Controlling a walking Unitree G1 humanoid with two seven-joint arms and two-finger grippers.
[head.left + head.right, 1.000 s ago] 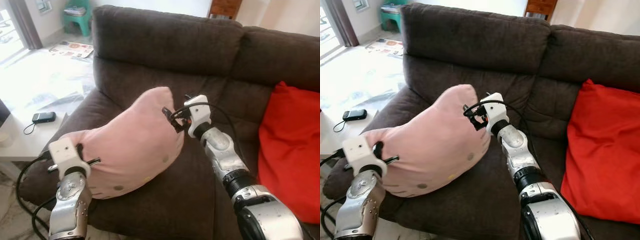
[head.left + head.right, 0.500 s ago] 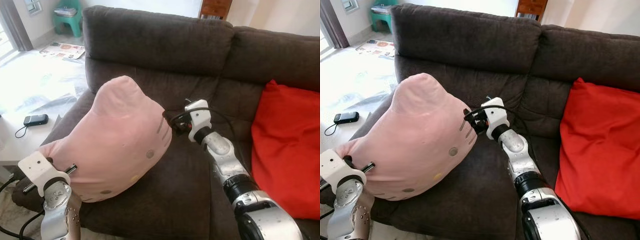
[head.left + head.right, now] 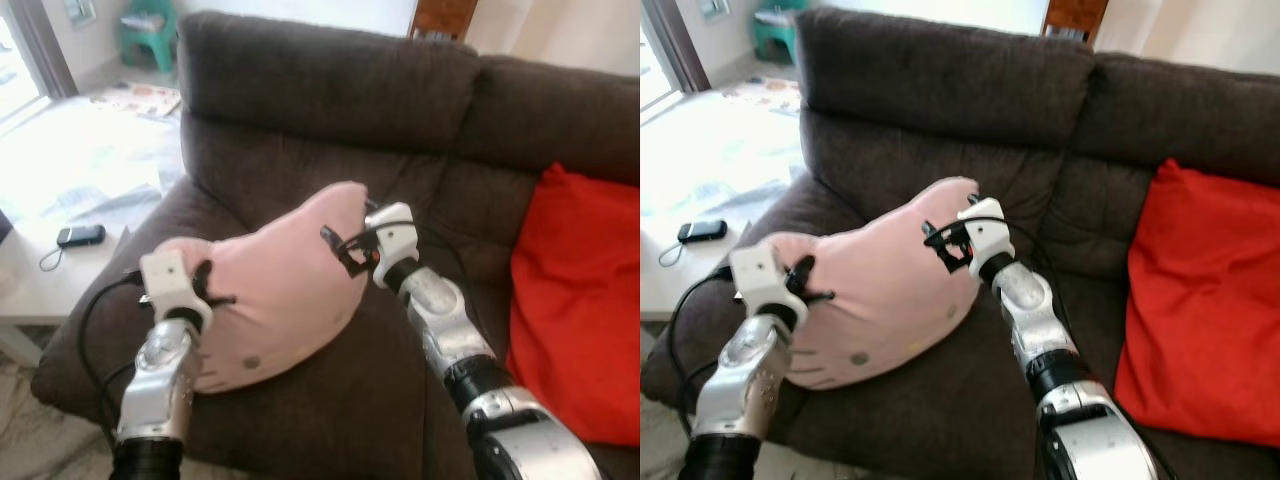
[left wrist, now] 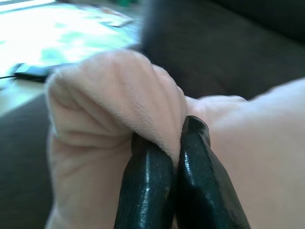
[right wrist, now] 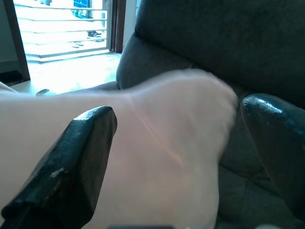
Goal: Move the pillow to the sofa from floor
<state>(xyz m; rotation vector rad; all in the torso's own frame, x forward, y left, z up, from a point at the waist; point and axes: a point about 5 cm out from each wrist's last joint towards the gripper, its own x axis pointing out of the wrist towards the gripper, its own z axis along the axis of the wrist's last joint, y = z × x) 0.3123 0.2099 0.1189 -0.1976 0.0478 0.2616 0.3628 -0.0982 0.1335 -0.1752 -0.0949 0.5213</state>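
A pink pillow [image 3: 290,285] with small grey dots lies slumped on the left seat of the dark brown sofa [image 3: 330,90]. My left gripper [image 3: 213,292] is at the pillow's left end, and in the left wrist view the gripper [image 4: 177,139] is shut on a pinched fold of the pink fabric [image 4: 119,95]. My right gripper [image 3: 343,250] is at the pillow's upper right corner. In the right wrist view its fingers [image 5: 81,157] stand wide apart, open, with the pillow's corner [image 5: 181,138] lying between them.
A red cushion [image 3: 580,310] leans on the sofa's right seat. A low white table [image 3: 40,285] with a black phone [image 3: 80,236] on it stands beside the sofa's left armrest [image 3: 150,235]. Papers [image 3: 140,98] and a green stool [image 3: 148,30] are on the floor beyond.
The pillow stood tall half a second ago and has dropped lower and flatter onto the seat. My left arm has come inward with it. The right gripper stays at the upper corner.
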